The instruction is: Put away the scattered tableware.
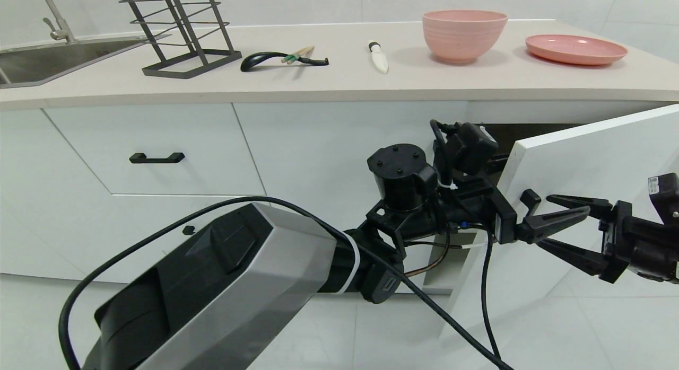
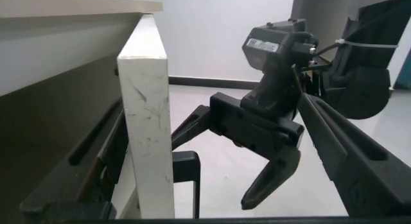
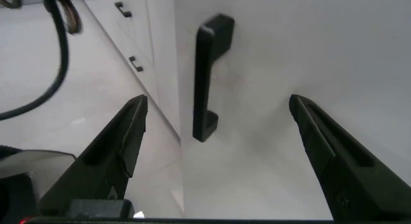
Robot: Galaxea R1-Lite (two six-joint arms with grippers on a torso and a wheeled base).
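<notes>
we see on the white countertop (image 1: 329,84), left to right, sink (image 1: 53,57), rack (image 1: 180,36), spoon (image 1: 260,58), chopsticks (image 1: 298,54), knife (image 1: 379,57), pink bowl (image 1: 464,35), pink plate (image 1: 575,48); below, left gripper (image 1: 506,219) gapes empty at the edge of the open cabinet door (image 1: 583,163), right gripper (image 1: 567,227) spread empty facing its handle (image 3: 207,76).

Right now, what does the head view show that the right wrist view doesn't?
Head only: bowl, plate, ladle, chopsticks, knife and rack on the counter, sink beside. Right wrist only: the whole handle, framed between the fingers. Both: the open right pincer facing the open door.
</notes>
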